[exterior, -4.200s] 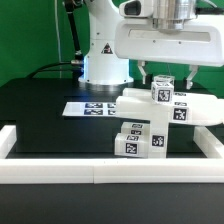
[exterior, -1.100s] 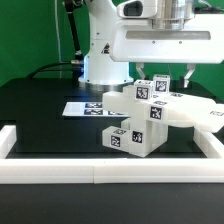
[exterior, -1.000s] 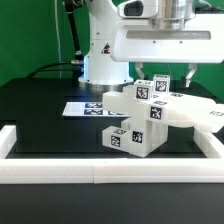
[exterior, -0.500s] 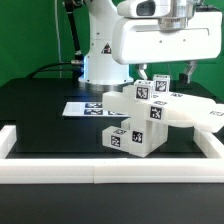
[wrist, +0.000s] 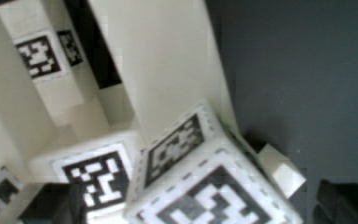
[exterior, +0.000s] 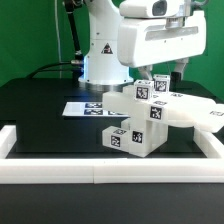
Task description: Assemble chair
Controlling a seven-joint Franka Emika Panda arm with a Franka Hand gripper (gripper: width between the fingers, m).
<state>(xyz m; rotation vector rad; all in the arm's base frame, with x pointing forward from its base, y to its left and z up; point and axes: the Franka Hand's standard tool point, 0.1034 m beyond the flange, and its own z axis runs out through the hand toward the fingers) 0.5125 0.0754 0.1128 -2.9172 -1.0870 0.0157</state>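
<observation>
The chair (exterior: 150, 115) is a partly joined cluster of chunky white tagged parts in the middle of the black table. A wide flat part reaches toward the exterior view's right, and tagged posts stand up from it. My gripper (exterior: 160, 73) hangs just above the top post, with its jaws apart and a tagged post between them in the exterior view. In the wrist view the chair's tagged blocks (wrist: 194, 165) fill the picture very close up. Dark fingertips (wrist: 37, 200) show on either side of a tagged block, and I cannot see any contact.
The marker board (exterior: 82, 107) lies flat behind the chair, toward the exterior view's left. A low white border rail (exterior: 100, 173) runs along the front and up both sides. The arm's white base (exterior: 100, 55) stands at the back.
About four seconds ago the chair was turned to a new angle. Over the last second the chair has stayed still while my hand has turned in place.
</observation>
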